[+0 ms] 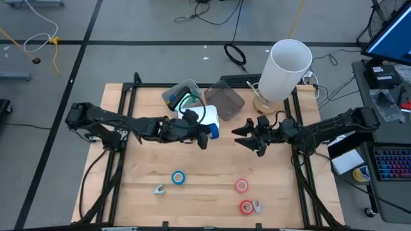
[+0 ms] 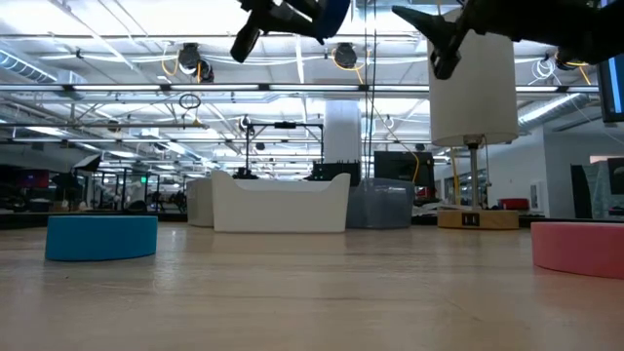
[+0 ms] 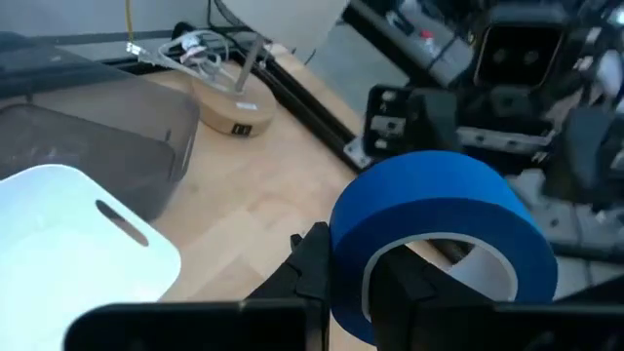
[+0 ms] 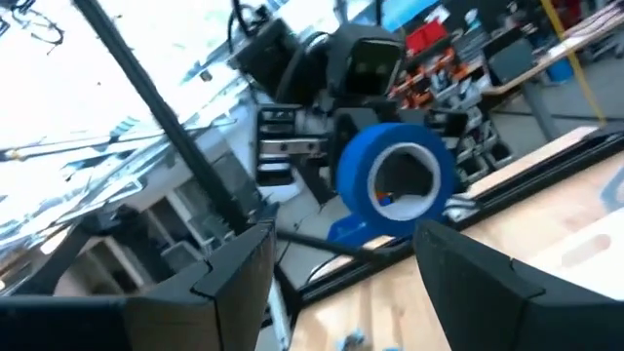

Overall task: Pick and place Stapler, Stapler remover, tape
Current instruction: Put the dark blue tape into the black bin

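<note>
My left gripper (image 1: 209, 133) is shut on a blue tape roll (image 3: 439, 210), high above the table beside the near right corner of a white bin (image 1: 207, 115). My right gripper (image 1: 247, 139) stands open just to its right, facing it, with nothing between its fingers (image 4: 234, 263). A second blue roll (image 1: 178, 178) and two red rolls (image 1: 241, 186) (image 1: 246, 206) lie flat on the wooden table. I see no stapler. A small pale thing (image 1: 158, 189) lies near the blue roll; whether it is the stapler remover I cannot tell. My left gripper pinches the blue roll's ring wall (image 3: 351, 258): one finger (image 3: 414, 288) inside the pale core, the other (image 3: 312, 263) on the blue outer face. The fingers come nearly level from the table's left. The roll is lifted clear, its hole facing my right gripper.
Behind the white bin stand a clear container (image 1: 183, 95) with green contents and a dark see-through bin (image 1: 226, 99). A tall white cylinder on a wooden base (image 1: 288, 67) stands at the far right. Another small pale thing (image 1: 257, 206) lies by the nearer red roll.
</note>
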`<control>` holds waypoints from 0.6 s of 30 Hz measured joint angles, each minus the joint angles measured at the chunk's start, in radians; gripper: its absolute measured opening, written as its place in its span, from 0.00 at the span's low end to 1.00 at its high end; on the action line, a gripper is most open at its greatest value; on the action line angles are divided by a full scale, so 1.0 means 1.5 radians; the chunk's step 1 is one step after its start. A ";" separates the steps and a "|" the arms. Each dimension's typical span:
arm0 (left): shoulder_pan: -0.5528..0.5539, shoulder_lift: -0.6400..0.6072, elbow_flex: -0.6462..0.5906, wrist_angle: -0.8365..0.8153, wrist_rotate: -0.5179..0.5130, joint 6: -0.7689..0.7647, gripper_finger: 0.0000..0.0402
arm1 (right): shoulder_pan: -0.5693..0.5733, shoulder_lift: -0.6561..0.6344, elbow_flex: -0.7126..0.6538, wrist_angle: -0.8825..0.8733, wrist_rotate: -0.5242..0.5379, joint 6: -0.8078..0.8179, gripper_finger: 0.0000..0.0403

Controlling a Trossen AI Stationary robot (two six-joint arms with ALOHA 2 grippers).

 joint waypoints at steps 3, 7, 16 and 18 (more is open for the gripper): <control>0.008 0.000 0.000 0.006 0.000 -0.027 0.09 | -0.020 0.014 0.006 0.005 0.000 0.014 0.59; 0.014 0.000 0.000 0.016 0.001 -0.043 0.09 | -0.039 0.040 0.029 0.004 -0.003 0.030 0.59; 0.023 0.000 0.000 0.012 0.014 -0.058 0.09 | -0.060 0.096 0.080 0.001 -0.012 0.030 0.59; 0.025 0.000 0.000 0.012 0.017 -0.061 0.09 | -0.065 0.109 0.092 -0.001 -0.023 0.032 0.59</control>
